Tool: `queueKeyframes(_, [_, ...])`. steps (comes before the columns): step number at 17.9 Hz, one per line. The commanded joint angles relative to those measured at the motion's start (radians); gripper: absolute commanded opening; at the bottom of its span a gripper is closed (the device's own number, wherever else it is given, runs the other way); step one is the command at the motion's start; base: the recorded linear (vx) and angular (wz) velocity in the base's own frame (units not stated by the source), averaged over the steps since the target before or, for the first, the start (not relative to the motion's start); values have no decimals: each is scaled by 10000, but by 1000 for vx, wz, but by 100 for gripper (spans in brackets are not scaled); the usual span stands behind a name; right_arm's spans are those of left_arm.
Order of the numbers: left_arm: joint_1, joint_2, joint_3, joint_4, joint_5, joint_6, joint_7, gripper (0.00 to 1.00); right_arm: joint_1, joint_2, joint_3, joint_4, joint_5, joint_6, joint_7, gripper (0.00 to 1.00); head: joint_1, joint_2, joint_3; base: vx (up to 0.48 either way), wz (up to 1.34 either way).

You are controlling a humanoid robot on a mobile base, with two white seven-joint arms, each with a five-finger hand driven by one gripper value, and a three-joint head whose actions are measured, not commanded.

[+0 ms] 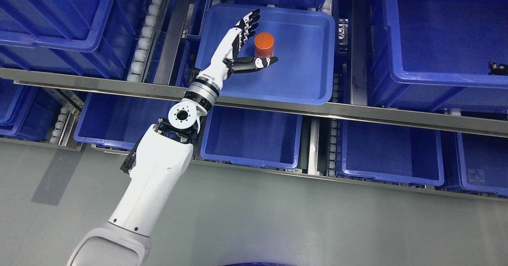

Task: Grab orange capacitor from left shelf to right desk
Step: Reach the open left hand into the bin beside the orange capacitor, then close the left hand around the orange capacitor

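An orange cylindrical capacitor [264, 45] stands upright inside a shallow blue bin [313, 87] on the upper shelf. My left hand [260, 39] reaches into that bin from the lower left. Its fingers [248, 22] are spread on the capacitor's left side and the thumb [258, 63] stretches just under it. The hand is open around the capacitor, with a small gap on the finger side; the thumb tip sits close against its base. The right arm does not show.
Large blue bins [444, 39] fill the shelf to the right and upper left [59, 16]. A metal shelf rail [357, 113] crosses under the bin. More blue bins [254, 139] sit on the lower level. Grey floor [278, 218] lies below.
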Motion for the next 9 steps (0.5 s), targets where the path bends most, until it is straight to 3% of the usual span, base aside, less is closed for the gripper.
queueKeyframes(1, [-518,174,-315,911,-77,69,10,100,228,-173,-107,-175,61,5,-1,100,0,0,0,0,0])
queueKeyframes(9, [-611,174,-1098,1480,-93,69,-5,100,228,-173,-107,-175,62,5,-1,100,0,0,0,0,0])
